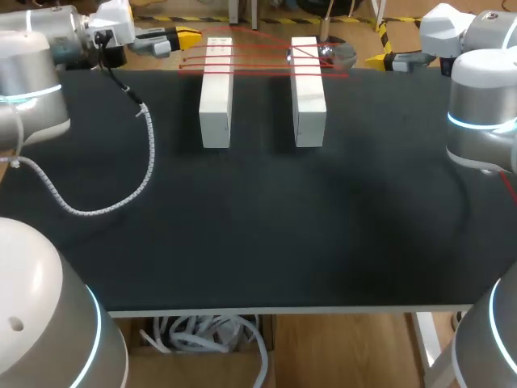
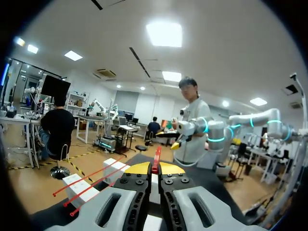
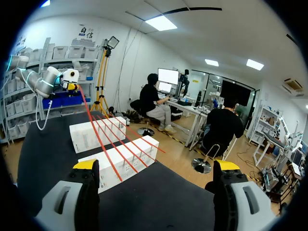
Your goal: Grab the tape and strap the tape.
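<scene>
Pinching red tape [image 2: 157, 155], the left hand [image 2: 155, 169]

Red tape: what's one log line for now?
red tape: strung across two white blocks | left fingers: shut on red tape | right fingers: open, empty

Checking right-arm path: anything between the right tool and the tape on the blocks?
Nothing visible. Only bare table lies between the open right tool and the red tape strung over the two white blocks. Left tool grips a strand beyond them.
</scene>
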Robot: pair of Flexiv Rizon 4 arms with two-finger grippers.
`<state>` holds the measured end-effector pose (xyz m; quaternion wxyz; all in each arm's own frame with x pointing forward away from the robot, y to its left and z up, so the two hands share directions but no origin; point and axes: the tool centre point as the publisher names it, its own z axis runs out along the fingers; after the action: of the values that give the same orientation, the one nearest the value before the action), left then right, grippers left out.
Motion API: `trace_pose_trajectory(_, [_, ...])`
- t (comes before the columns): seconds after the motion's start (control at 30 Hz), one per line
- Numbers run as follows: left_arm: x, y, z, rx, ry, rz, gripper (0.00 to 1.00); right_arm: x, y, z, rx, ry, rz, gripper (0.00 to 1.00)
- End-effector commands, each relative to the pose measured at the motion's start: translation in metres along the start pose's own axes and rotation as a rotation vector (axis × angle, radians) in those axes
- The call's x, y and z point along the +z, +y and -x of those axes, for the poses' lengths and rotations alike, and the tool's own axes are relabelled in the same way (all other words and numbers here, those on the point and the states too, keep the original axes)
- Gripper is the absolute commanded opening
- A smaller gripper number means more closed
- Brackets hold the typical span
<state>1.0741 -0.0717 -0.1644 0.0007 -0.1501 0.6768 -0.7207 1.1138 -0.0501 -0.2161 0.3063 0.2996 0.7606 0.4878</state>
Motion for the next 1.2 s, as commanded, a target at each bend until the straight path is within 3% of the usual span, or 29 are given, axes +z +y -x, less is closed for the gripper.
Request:
trace_pose_trajectory(0.03, [0.004,-0.004,-0.007,-0.008,-0.026,-0.012,0.00,0.000,0.000,0.000,0.000,0.000,0.000,1.00])
trace_pose_trajectory(0.27, [0.009,-0.015,-0.014,-0.068,0.007,-0.069,0.00,0.000,0.000,0.000,0.000,0.000,0.000,1.00])
trace_pose_trajectory(0.87, [0.016,-0.030,-0.022,-0.118,-0.007,-0.125,0.00,0.000,0.000,0.000,0.000,0.000,0.000,1.00])
trace_pose_trajectory(1.2, [0.016,-0.040,-0.027,-0.029,0.031,-0.190,0.00,0.000,0.000,0.000,0.000,0.000,0.000,1.00])
